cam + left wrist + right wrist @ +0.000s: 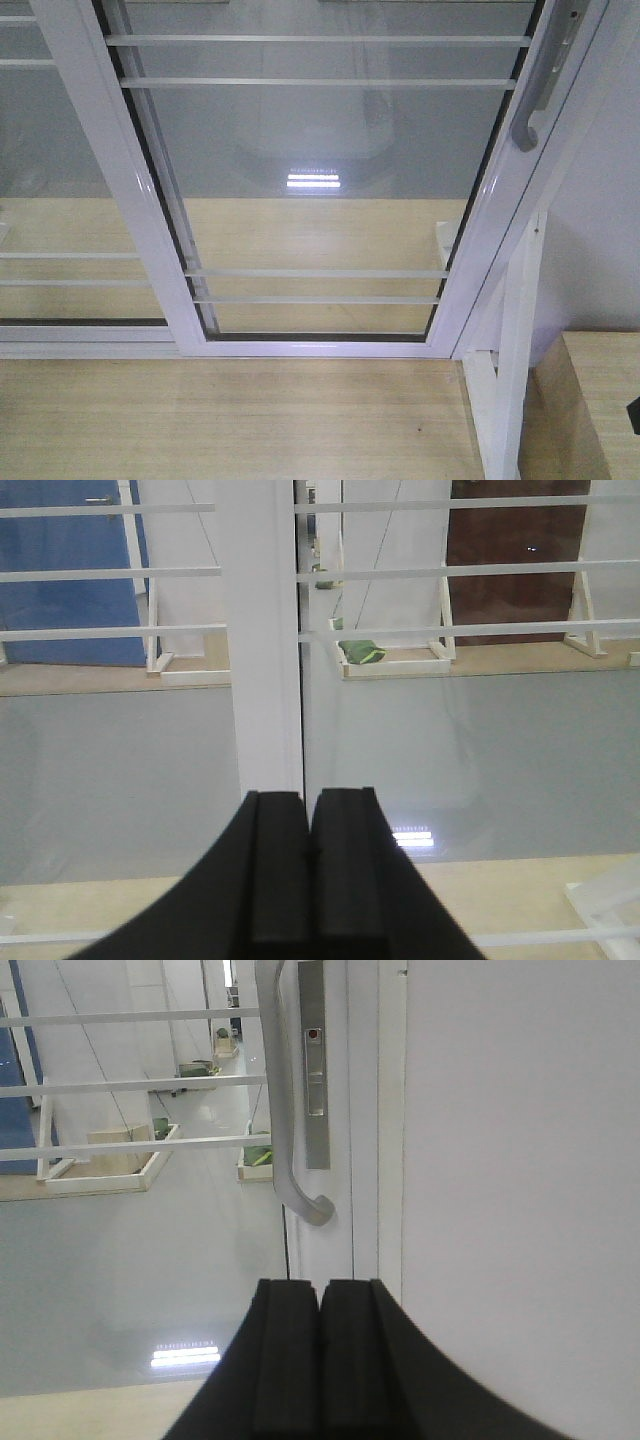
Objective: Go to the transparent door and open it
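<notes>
Right gripper (320, 1360), jaws pressed together, points just below the curved grey handle (283, 1110) at the right edge of the transparent door (320, 180), left gripper (310, 870) likewise closed facing the middle frame post (260, 680); risk I note: driving in unopened, I knock that handle rather than grasp it.

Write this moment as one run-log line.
phase: pre-grasp | transparent door: appears closed | left gripper: shut, facing white frame post | right gripper: shut, facing ungrasped grey pull handle
</notes>
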You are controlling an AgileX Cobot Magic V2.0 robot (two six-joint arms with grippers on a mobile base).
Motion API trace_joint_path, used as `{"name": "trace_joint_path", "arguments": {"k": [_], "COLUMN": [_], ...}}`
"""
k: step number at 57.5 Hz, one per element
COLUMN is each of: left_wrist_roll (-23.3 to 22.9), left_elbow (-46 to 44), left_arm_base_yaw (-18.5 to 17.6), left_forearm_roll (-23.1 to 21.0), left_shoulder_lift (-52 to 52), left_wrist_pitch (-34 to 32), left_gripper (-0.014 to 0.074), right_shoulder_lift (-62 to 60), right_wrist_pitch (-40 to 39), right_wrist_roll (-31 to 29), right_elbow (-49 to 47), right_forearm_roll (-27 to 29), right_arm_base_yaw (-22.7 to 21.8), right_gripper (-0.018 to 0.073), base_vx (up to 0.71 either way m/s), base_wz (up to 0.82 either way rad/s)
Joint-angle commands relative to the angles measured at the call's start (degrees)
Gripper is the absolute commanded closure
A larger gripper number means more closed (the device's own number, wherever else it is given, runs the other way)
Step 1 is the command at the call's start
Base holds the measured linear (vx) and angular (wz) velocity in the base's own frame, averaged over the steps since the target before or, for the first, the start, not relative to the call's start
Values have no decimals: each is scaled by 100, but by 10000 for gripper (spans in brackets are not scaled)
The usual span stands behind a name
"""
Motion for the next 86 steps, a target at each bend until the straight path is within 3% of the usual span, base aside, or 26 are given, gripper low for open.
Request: {"name": "trace_joint_path", "arguments": {"k": [1, 86], "left_wrist_roll": [-17, -17], "left_elbow": [46, 41], "left_arm_base_yaw": [-41, -42], "left_forearm_roll": [-16, -16], "left_shoulder_lift": [41, 256], "left_wrist_pitch": [-481, -522], "left_gripper": [603, 603], "right_shoulder_lift": [-33, 110], "right_wrist_pitch": [-447, -486], "right_wrist_roll": [2, 2], "right_elbow": [22, 22], "right_forearm_roll": [-39, -27], "right_arm_base_yaw": [19, -71], "right_gripper": [566, 566], "base_vx": [14, 3], "base_wz": [-1, 0]}}
